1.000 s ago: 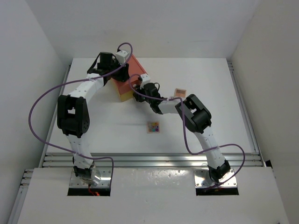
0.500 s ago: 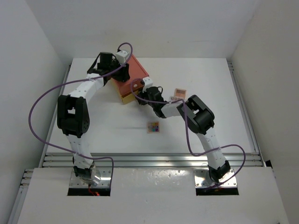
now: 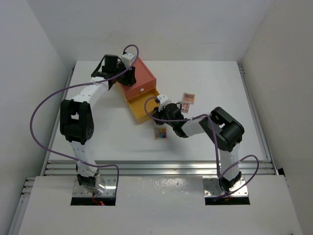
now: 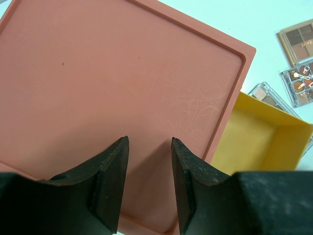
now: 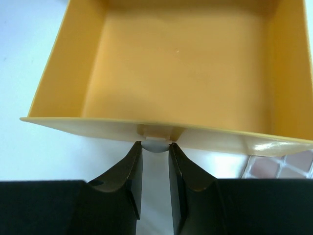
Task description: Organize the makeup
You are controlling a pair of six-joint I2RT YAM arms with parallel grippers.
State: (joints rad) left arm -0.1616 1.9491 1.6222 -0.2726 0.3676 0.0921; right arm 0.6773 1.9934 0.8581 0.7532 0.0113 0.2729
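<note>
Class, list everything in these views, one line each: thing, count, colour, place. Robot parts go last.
Box: one, orange, on the white table.
Drawer: one, yellow, open from the box, empty.
Knobs: two, pale grey, one on the box front, one on the drawer front.
Brown and pink palettes: three, beside the drawer.
Multicoloured palette: one, before the drawer front.
Cables: two, purple, looping over the table.
Left gripper: one, black, open over the box.
Right gripper: one, black, shut on the drawer knob.
</note>
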